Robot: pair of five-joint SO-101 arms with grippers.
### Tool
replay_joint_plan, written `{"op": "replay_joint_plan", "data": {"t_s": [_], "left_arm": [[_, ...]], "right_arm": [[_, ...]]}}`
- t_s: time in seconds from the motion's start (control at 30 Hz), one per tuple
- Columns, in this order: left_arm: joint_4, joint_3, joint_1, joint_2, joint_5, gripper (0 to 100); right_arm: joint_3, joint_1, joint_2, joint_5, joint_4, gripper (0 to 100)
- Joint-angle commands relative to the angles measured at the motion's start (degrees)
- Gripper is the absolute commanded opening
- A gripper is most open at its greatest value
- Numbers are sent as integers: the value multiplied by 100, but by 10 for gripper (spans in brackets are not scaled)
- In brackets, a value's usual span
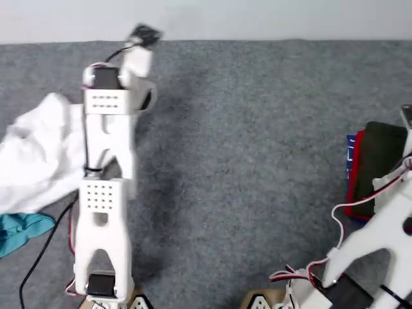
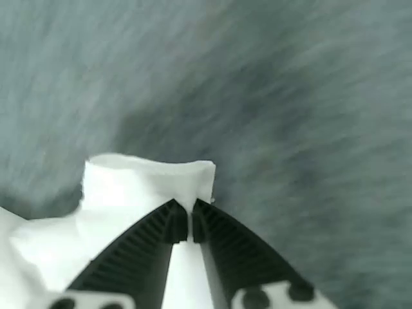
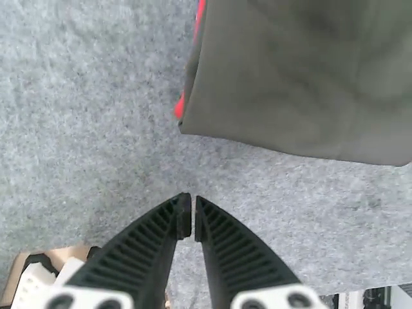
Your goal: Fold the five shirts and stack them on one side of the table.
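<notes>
**A:** Pinching a fold of the crumpled white cotton shirt (image 2: 148, 183), the left arm (image 1: 106, 193) is closing its jaws right down on the cloth. Only a sliver of white is showing between the tips. Where is the rest of it lying?

**B:** The bulk is sitting in a heap at the opposite end of the bench from the folded stack of shirts (image 1: 380, 161). A bunched teal garment (image 1: 22, 228) is lying at that same far end from the stack.

**A:** So what is the step asking for?

**B:** I'd say it is asking for the white one to be dragged out flat towards the stack, into the open middle. The grip looks thin, just an edge or a hem, so a slow, low pull is likely to serve better than a lift. The cloth could slip out otherwise.

**A:** And the right arm (image 1: 380, 238)?

**B:** It is hanging just beside the stack, with its jaws all but touching and gripping nothing. It could be pinning the trailing edge once the shirt is spread.

**A:** How is the stack looking?

**B:** A dark olive folded shirt (image 3: 302, 71) is lying on top, with a red layer (image 3: 182, 106) and a blue layer (image 1: 351, 154) peeking out beneath.

**A:** And the surface?

**B:** The grey felt-covered bench (image 1: 257, 161) is looking fuzzy, so it is probably gripping the fabric. A plain pale wall (image 1: 257, 19) is running along the edge beyond the stack.
</notes>
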Motion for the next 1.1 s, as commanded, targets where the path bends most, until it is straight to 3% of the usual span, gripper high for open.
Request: {"op": "replay_joint_plan", "data": {"t_s": [0.0, 0.13, 0.3, 0.43, 0.77, 1.07], "left_arm": [[105, -259, 932, -774, 141, 13], [114, -259, 1934, -1213, 264, 13], [123, -242, 3095, -1908, 264, 13], [114, -251, 3622, -2444, 237, 13], [-185, -1569, 3455, -3780, 246, 13], [132, -1341, 2321, -4035, 264, 13]], "right_arm": [[343, 66, -321, 88, 215, 14], [985, 66, -585, 580, 215, 14], [1486, 66, -1112, 686, 154, 14], [1626, 66, -1323, 686, 154, 14], [1802, 40, -1393, 659, 154, 14], [1785, -4, -1393, 642, 171, 14]]}}
